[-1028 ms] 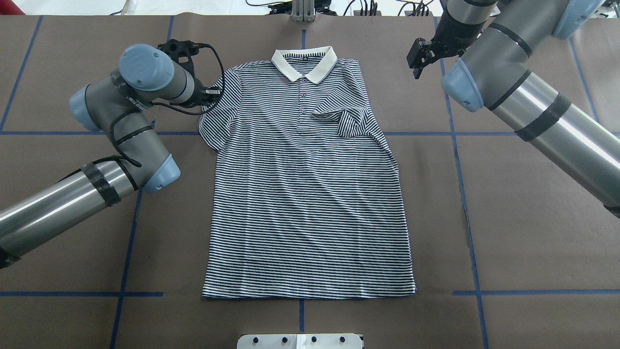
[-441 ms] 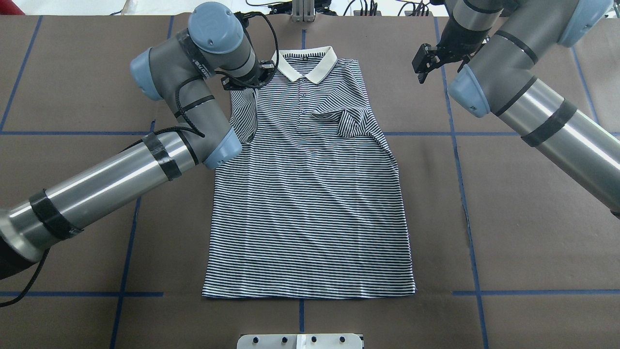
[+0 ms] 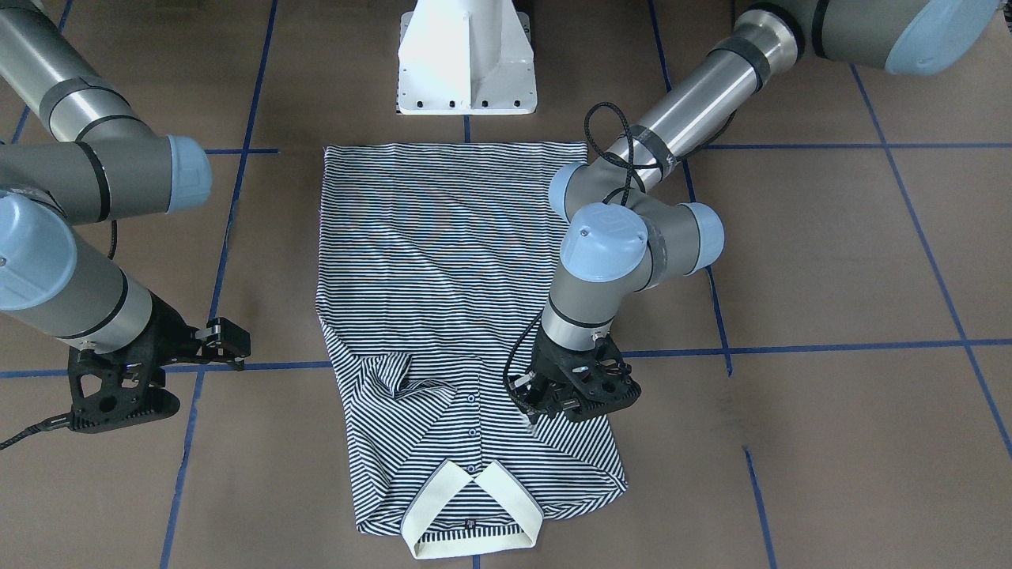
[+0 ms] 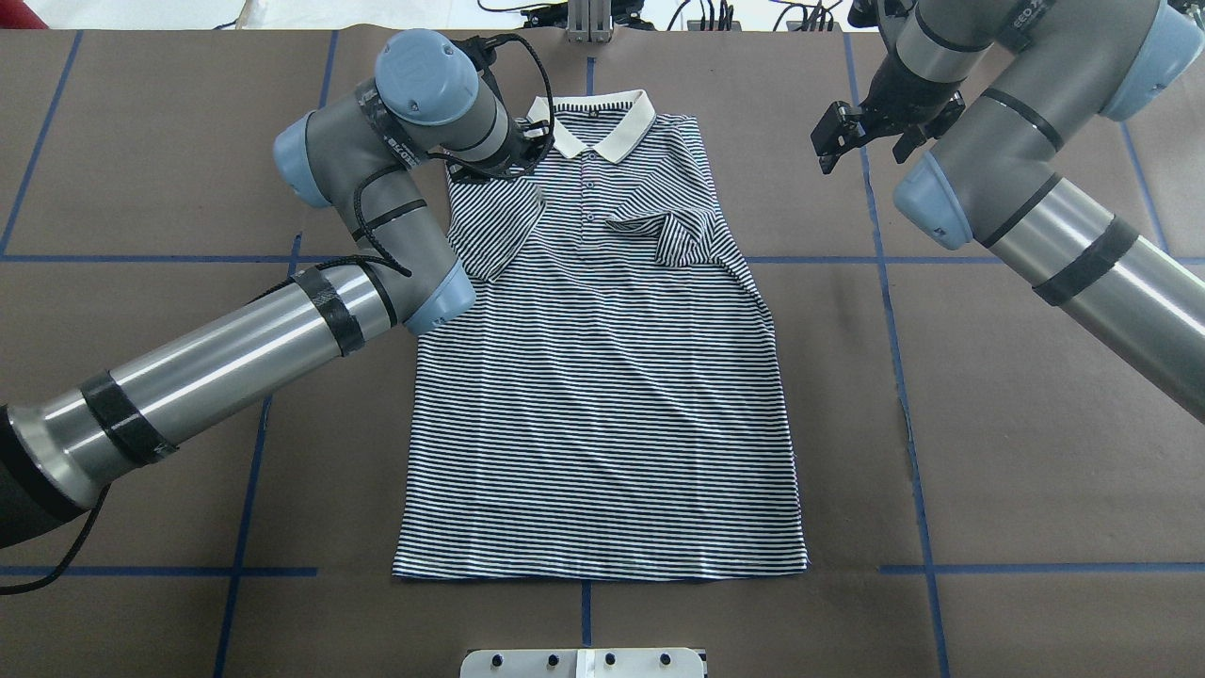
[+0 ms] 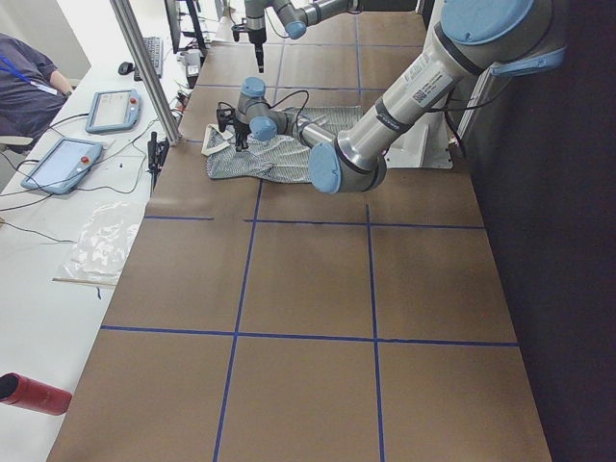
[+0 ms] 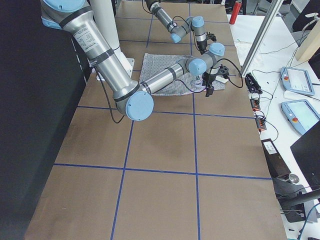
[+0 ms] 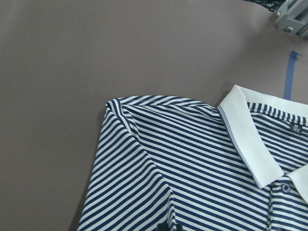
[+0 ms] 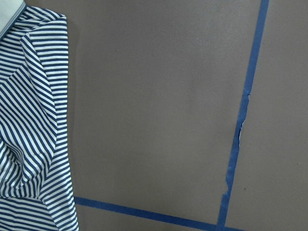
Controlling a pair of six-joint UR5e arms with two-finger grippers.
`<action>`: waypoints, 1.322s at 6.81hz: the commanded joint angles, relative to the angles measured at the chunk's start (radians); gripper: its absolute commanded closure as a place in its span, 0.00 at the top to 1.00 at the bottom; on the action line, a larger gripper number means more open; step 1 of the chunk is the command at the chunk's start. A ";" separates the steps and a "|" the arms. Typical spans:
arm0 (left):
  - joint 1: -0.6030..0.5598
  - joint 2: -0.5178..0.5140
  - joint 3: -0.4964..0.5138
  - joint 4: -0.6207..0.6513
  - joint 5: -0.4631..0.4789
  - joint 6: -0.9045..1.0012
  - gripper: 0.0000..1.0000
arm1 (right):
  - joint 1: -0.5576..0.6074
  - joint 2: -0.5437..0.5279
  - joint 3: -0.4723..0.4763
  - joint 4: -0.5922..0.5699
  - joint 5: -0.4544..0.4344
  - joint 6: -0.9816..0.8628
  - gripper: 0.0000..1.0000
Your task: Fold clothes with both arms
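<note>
The striped polo shirt (image 4: pixel 602 395) lies flat, face up, with its cream collar (image 4: pixel 602 122) toward the far edge. Its right sleeve (image 4: pixel 678 235) is folded in onto the chest. My left gripper (image 4: pixel 529 155) hovers low over the left shoulder beside the collar. It is opening and has let go of the left sleeve (image 4: pixel 494 226), which is turned inward over the chest. The front-facing view shows this gripper slightly open. My right gripper (image 4: pixel 833 141) is open and empty above bare table to the right of the shirt's shoulder, and it also shows in the front-facing view (image 3: pixel 235 341).
The white pedestal base (image 3: pixel 466 55) stands just past the shirt's hem. Blue tape lines (image 4: pixel 904 377) grid the brown table. An aluminium post (image 4: pixel 588 24) stands beyond the collar. A side desk with tablets (image 5: pixel 63 164) runs along the far edge.
My left arm lifted the left sleeve off the table and carried it inward over the chest. The right gripper drifted slightly to the right and stayed open.
</note>
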 commanded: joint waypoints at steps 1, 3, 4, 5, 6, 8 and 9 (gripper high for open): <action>0.002 0.054 -0.130 -0.003 -0.065 0.013 1.00 | -0.033 -0.016 0.029 0.008 -0.001 0.083 1.00; 0.000 0.207 -0.453 0.223 -0.127 0.080 1.00 | -0.176 -0.163 0.287 0.022 -0.068 0.363 1.00; 0.000 0.267 -0.606 0.332 -0.126 0.117 1.00 | -0.296 -0.250 0.459 0.022 -0.201 0.522 1.00; 0.000 0.303 -0.698 0.383 -0.123 0.128 1.00 | -0.345 -0.266 0.561 0.007 -0.223 0.636 1.00; 0.000 0.324 -0.747 0.387 -0.117 0.128 1.00 | -0.394 -0.286 0.568 0.010 -0.245 0.666 1.00; 0.011 0.375 -0.847 0.387 -0.118 0.128 1.00 | -0.477 -0.313 0.556 0.021 -0.292 0.680 1.00; 0.040 0.380 -0.847 0.389 -0.115 0.128 1.00 | -0.527 -0.353 0.553 0.022 -0.350 0.706 1.00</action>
